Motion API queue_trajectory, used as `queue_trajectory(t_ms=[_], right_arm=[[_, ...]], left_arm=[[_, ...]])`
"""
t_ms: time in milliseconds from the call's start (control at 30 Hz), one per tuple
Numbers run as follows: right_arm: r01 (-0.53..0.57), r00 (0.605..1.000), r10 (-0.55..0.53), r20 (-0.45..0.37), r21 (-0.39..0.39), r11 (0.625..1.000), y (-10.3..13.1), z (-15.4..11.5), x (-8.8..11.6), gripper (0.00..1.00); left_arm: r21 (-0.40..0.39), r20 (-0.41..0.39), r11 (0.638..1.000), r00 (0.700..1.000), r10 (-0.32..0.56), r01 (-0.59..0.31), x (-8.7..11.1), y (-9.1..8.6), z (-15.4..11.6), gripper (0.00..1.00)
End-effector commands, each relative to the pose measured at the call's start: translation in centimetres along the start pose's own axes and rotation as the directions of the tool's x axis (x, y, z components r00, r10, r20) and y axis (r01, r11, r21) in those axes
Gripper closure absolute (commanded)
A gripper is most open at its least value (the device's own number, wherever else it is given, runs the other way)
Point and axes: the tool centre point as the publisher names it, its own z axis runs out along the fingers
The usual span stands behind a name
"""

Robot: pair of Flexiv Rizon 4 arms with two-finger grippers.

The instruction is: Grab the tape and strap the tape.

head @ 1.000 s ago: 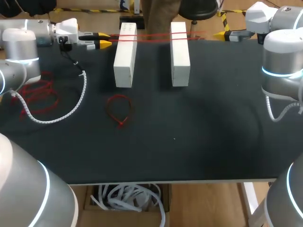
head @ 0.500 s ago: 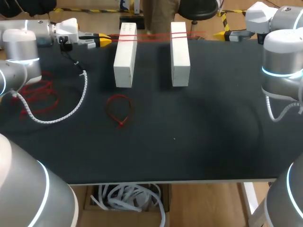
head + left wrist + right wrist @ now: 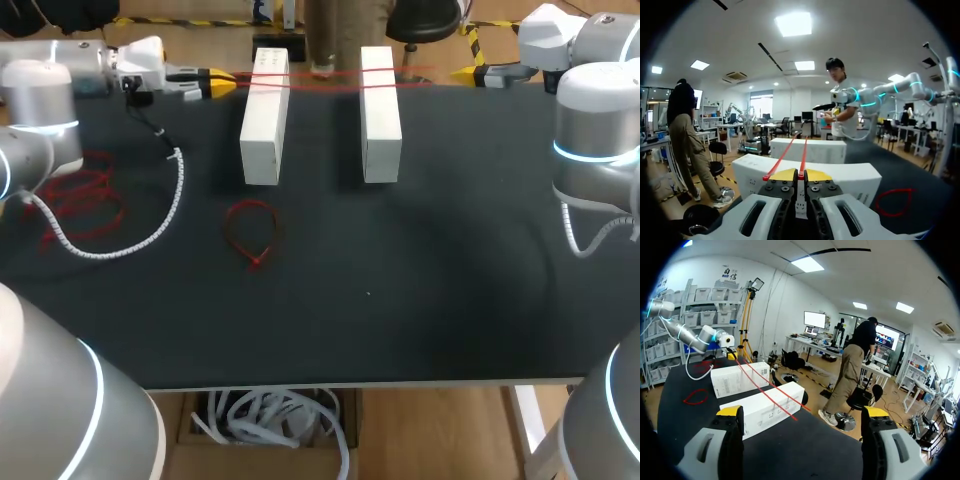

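While the left tool (image 3: 800,175) is clenched on the red tape (image 3: 325,80), its yellow tips pressed together with two red strands running out ahead of them, the right tool (image 3: 802,412) hangs released at the far right corner of the desk (image 3: 420,260), fingers (image 3: 730,415) spread wide and holding nothing. The tape lies stretched across the far ends of the two white boxes, the left box (image 3: 265,120) and the right box (image 3: 380,115), which stand side by side but apart. Its free end reaches past the right box toward the right tool.

The step in hand, as I judge it, is picking up the strap laid loose across the pair. To do it well, the left tool should pull level and straight along the line of the tape, so the strands neither slip off the box ends nor drag the boxes askew. The right tool would best come in low, straddle the free end squarely, and close only once the strand sits between both fingers. A spare red loop (image 3: 252,232) and a heap of red ties (image 3: 85,195) lie well apart from the boxes; neither needs touching.
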Motion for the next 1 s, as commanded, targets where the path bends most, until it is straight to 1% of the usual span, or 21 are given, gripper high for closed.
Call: queue_trajectory(t_ms=[33, 167, 300, 567, 733, 800, 933, 1000], right_arm=[[0.0, 1.0, 0.0, -0.001, 0.0, 1.0, 0.0, 0.0, 0.0, 0.0], [0.0, 1.0, 0.0, -0.001, 0.0, 1.0, 0.0, 0.0, 0.0, 0.0], [0.0, 1.0, 0.0, -0.001, 0.0, 1.0, 0.0, 0.0, 0.0, 0.0], [0.0, 1.0, 0.0, -0.001, 0.0, 1.0, 0.0, 0.0, 0.0, 0.0], [0.0, 1.0, 0.0, -0.001, 0.0, 1.0, 0.0, 0.0, 0.0, 0.0], [0.0, 1.0, 0.0, -0.001, 0.0, 1.0, 0.0, 0.0, 0.0, 0.0], [0.0, 1.0, 0.0, -0.001, 0.0, 1.0, 0.0, 0.0, 0.0, 0.0], [0.0, 1.0, 0.0, -0.001, 0.0, 1.0, 0.0, 0.0, 0.0, 0.0]], left_arm=[[0.037, -0.063, 0.999, 0.998, -0.004, 0.007, -0.2, -1.0, -0.7, 1.0], [0.062, -0.059, 0.998, 0.998, 0.008, -0.004, 0.1, -2.6, -0.8, 1.0], [0.136, -0.047, 0.99, 0.999, -0.027, 0.033, 0.2, -4.4, -0.9, 1.0], [0.267, -0.024, 0.962, 0.999, -0.048, 0.052, 0.5, -8.4, -1.5, 1.0], [0.305, -0.037, 0.951, 0.999, -0.033, 0.043, 1.2, -10.4, -1.2, 1.0], [0.323, -0.039, 0.945, 0.998, -0.04, 0.05, 1.3, -11.1, -1.1, 1.0], [0.335, -0.047, 0.942, 0.999, -0.012, 0.027, 2.1, -12.3, -0.5, 1.0], [0.355, -0.05, 0.934, 0.999, -0.018, 0.034, 2.4, -12.7, -0.3, 1.0]])
